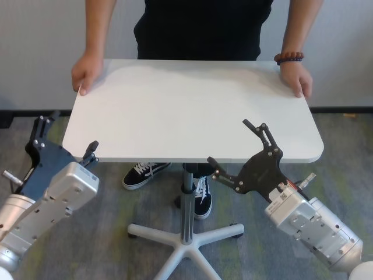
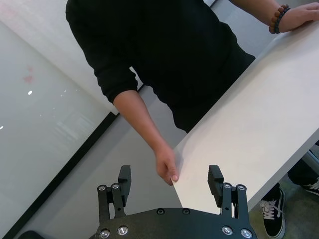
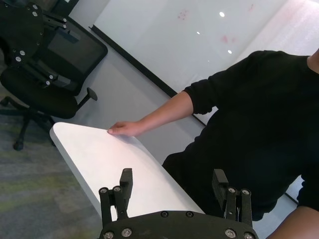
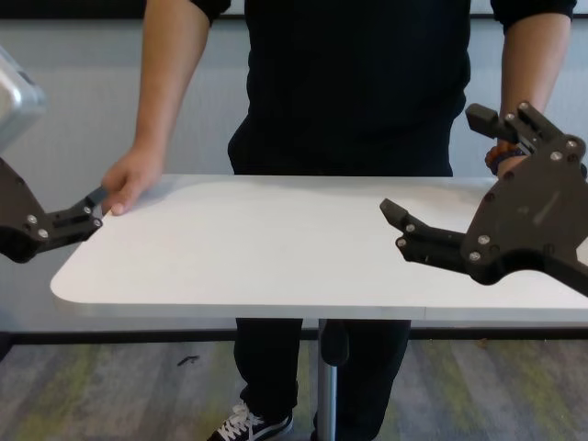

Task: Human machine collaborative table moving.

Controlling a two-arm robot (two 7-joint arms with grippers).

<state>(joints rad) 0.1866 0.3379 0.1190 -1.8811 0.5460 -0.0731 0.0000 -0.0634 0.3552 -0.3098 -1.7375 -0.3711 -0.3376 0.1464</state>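
Right hand (image 1: 233,149) gapes at table (image 1: 186,111); human (image 1: 204,29) opposite.

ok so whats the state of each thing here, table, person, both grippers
table: level on its pedestal, held at the far edge by the person
person: standing, a hand on each far corner
left gripper: open, at the near left corner
right gripper: open, at the near edge

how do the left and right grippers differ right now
The right gripper reaches over the table's near edge, both fingers above the top's level; the left gripper sits beside the table's left edge, off it. Both are open and grip nothing, while the human's hands hold the far corners.
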